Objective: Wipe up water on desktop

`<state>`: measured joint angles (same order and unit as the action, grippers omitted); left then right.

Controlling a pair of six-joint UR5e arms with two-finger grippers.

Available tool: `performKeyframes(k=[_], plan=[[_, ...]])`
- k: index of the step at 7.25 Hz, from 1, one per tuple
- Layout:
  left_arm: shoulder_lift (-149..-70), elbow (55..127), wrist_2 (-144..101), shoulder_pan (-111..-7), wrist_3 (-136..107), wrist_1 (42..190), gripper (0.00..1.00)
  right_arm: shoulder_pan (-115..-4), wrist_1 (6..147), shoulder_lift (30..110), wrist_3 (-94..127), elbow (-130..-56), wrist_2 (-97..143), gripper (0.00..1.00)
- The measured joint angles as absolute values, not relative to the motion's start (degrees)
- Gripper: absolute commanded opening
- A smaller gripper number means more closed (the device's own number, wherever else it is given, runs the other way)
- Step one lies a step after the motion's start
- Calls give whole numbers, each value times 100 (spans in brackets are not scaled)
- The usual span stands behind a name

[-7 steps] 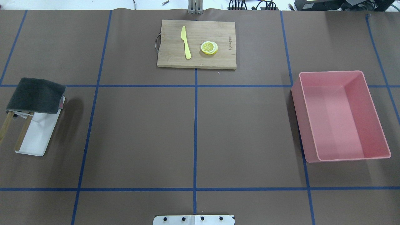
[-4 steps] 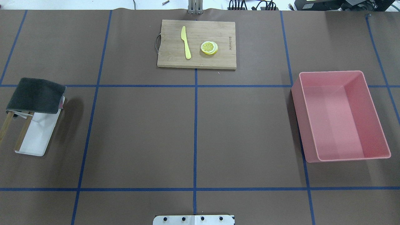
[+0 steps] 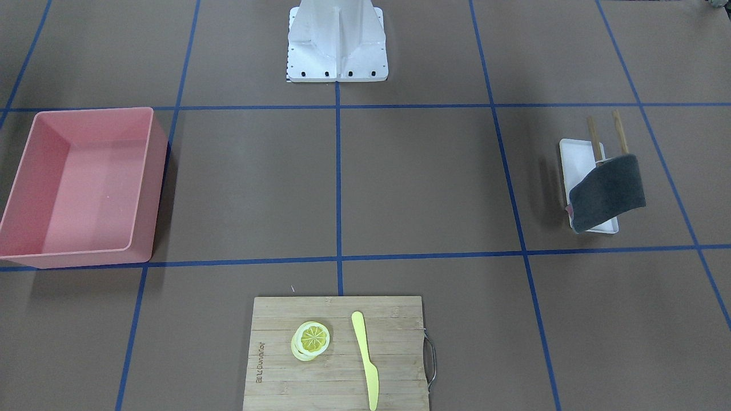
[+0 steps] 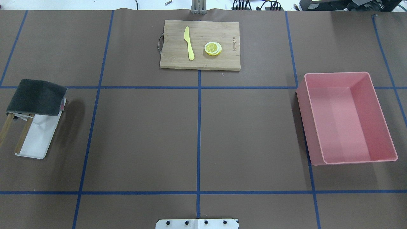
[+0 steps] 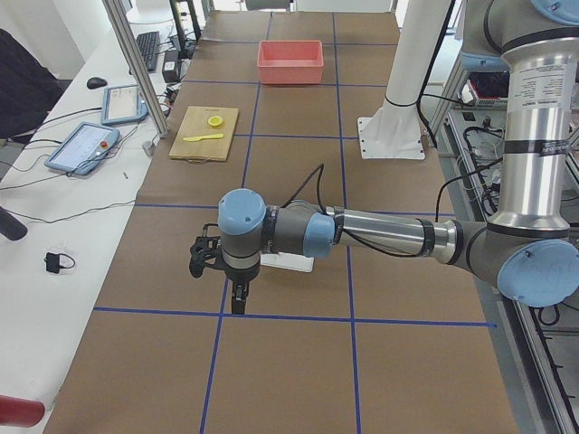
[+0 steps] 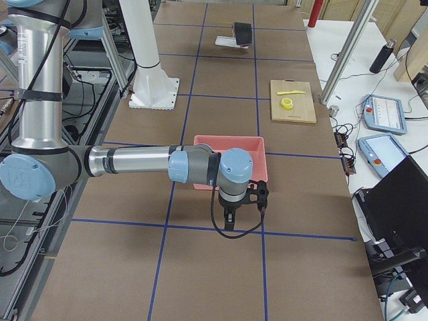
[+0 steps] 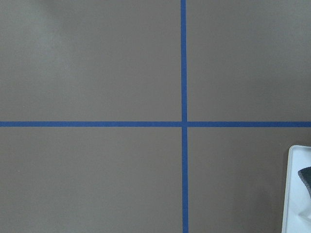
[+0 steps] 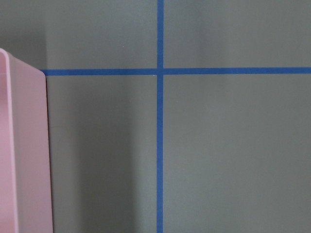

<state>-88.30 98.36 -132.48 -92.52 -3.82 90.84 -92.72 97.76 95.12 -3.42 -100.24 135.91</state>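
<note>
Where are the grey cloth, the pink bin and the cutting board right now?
grey cloth (image 4: 36, 97): overhead view, middle of the draped fabric.
pink bin (image 4: 341, 127): overhead view, bare inside floor.
cutting board (image 4: 173, 41): overhead view, bare wood near its handle end.

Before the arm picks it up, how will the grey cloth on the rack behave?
Probably floppy: the grey cloth drapes over the wooden rack and sags at its edges. It looks thin, so likely light. Pulling it sideways may drag the slim rack.

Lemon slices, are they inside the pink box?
No, the lemon slices sit on the bamboo cutting board, next to the yellow knife.
</note>
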Motion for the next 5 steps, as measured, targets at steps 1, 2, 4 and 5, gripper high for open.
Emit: performKeyframes(k=[1, 2, 4, 5], plan=[[-8783, 9866, -13256, -9256, -381, 9133, 98, -9272, 9762, 9516, -336, -10021, 13597, 100], [-8740, 9921, -13306, -9258, -397, 9217, 98, -9272, 9751, 9519, -335, -10028, 13609, 100], [-8836, 9993, -14167, -9205, -679, 9329, 98, -9272, 9740, 9514, -337, -10029, 13609, 100], [-8950, 10017, -14627, -9054, -1115, 9521, 98, -9272, 9739, 9511, -340, -10032, 13602, 100]])
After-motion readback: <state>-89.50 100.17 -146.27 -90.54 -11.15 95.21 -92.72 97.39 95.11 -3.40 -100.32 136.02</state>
